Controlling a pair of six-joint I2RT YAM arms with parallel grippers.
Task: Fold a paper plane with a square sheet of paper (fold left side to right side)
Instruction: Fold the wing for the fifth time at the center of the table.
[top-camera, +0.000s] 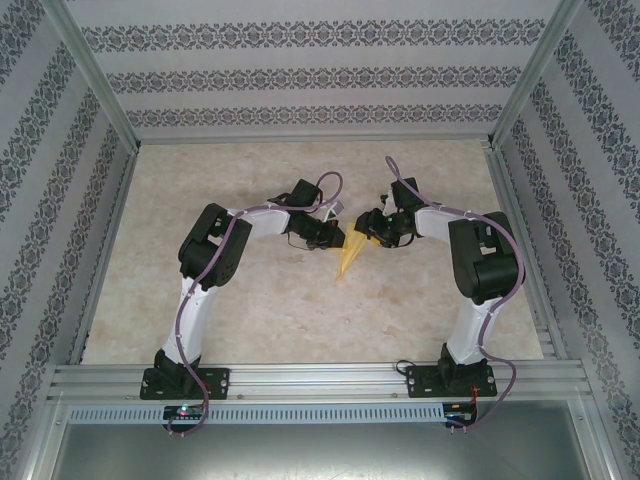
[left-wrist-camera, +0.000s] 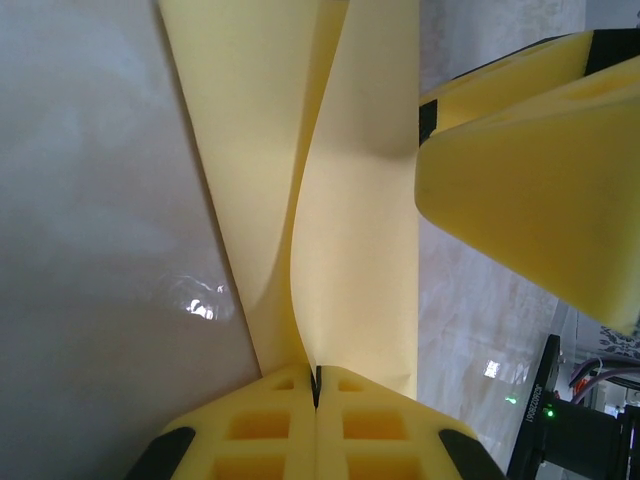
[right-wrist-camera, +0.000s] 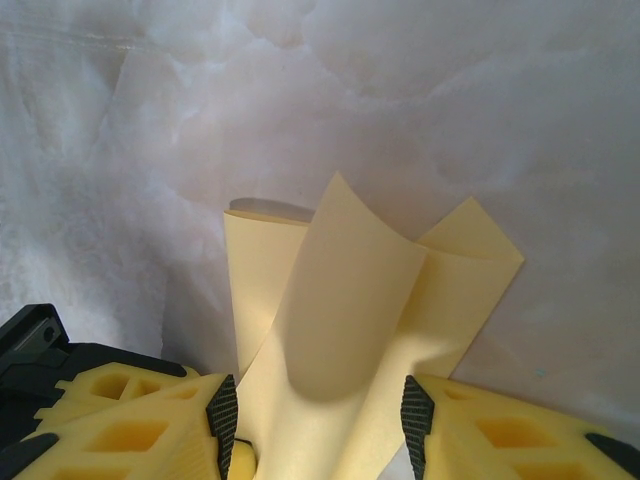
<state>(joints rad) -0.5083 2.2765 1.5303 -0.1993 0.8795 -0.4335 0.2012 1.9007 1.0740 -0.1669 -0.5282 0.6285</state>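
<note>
The yellow sheet of paper (top-camera: 347, 256) is folded into a narrow shape, with its point toward the near edge and loose flaps curling up. It sits mid-table between my two grippers. My left gripper (top-camera: 333, 238) is shut on an edge of the paper (left-wrist-camera: 350, 250); the fingertips (left-wrist-camera: 290, 400) meet with the sheet pinched in the seam. My right gripper (top-camera: 373, 234) comes from the other side. In the right wrist view its jaws (right-wrist-camera: 318, 415) stand apart, the black pads (right-wrist-camera: 222, 410) flanking the curled paper (right-wrist-camera: 345, 300). The right gripper's yellow fingers (left-wrist-camera: 530, 180) hover open near the paper's edge.
The table (top-camera: 240, 300) is pale marble-patterned, walled by patterned panels (top-camera: 300, 80) at the back and sides. An aluminium rail (top-camera: 320, 380) runs along the near edge, holding both arm bases. Open tabletop lies left, right and behind the grippers.
</note>
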